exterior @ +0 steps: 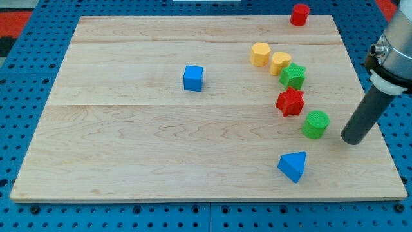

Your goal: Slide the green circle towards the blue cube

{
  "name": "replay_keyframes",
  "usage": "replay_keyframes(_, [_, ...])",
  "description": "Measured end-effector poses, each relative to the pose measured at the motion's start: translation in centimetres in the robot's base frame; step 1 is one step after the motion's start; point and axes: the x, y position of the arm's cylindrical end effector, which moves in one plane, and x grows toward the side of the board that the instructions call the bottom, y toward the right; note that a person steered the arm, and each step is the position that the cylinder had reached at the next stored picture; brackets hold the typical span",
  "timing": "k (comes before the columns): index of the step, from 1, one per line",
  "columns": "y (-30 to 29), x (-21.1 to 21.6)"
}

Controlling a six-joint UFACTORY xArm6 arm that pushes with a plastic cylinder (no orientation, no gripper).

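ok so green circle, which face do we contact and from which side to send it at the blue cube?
No grip, only a push. Contact the green circle on its curved side wall facing the view's right and slightly bottom, since the blue cube lies up-left. My tip already sits just right of it, apart. Hit centrally; a round wall glances off-line, likely into the red star.

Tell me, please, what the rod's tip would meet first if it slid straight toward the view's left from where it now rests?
Most likely the green circle: it sits just to the view's left of my tip, apart from it. Depth is hard to judge, so my tip might only clip its near edge.
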Motion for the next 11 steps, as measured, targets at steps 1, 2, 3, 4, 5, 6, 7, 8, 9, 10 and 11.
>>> replay_keyframes(1, [-0.7, -0.4])
replay_keyframes(2, [-4.1, -0.7])
replay_keyframes(3, [-5.6, -2.4])
replay_keyframes(4, [-7.3, -3.8])
replay_keyframes(5, [-10.0, -5.0])
replay_keyframes(6, [-14.5, -5.4])
replay_keyframes(7, [-17.9, -5.4])
replay_keyframes(8, [-18.2, -6.5])
replay_keyframes(9, [-18.5, -7.7])
replay_keyframes(10, [-18.5, -9.1])
replay_keyframes(11, [-18.5, -10.7])
